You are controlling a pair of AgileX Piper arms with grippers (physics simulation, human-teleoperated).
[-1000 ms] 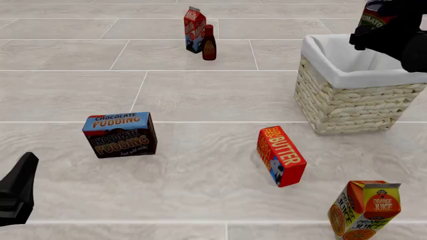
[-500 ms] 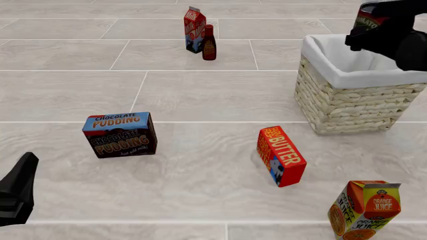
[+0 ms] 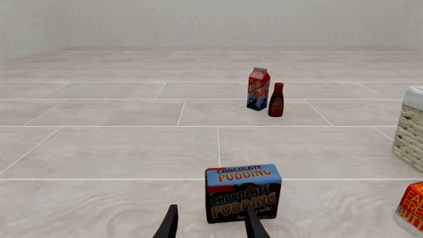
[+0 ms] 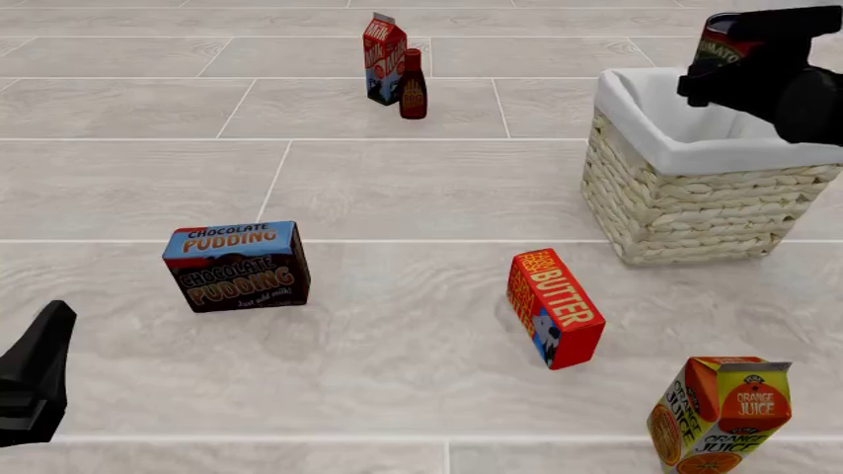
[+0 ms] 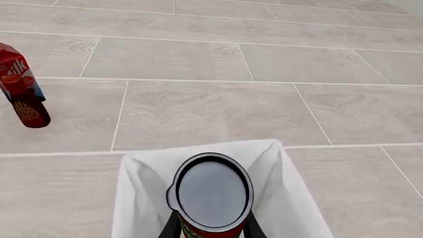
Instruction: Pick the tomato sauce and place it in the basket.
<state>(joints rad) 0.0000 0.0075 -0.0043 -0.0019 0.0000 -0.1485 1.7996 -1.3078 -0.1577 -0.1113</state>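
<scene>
Now right hand (image 4: 732, 61) pinching tomato sauce (image 5: 211, 194) above basket (image 4: 685, 193); left hand (image 3: 210, 225) spread, low.

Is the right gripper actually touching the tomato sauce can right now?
Touching: in the right wrist view, both fingers press the sides of the can.

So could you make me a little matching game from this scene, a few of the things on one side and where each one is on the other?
Things:
1. tomato sauce
2. chocolate pudding box
3. orange juice carton
4. dark bottle

Places:
A. far side of the floor, right beside the red milk carton
B. held in the right gripper above the basket
C. nearest corner on the right, below the butter box
D. left of centre, ahead of the left gripper

Pairs: 1-B, 2-D, 3-C, 4-A
</scene>
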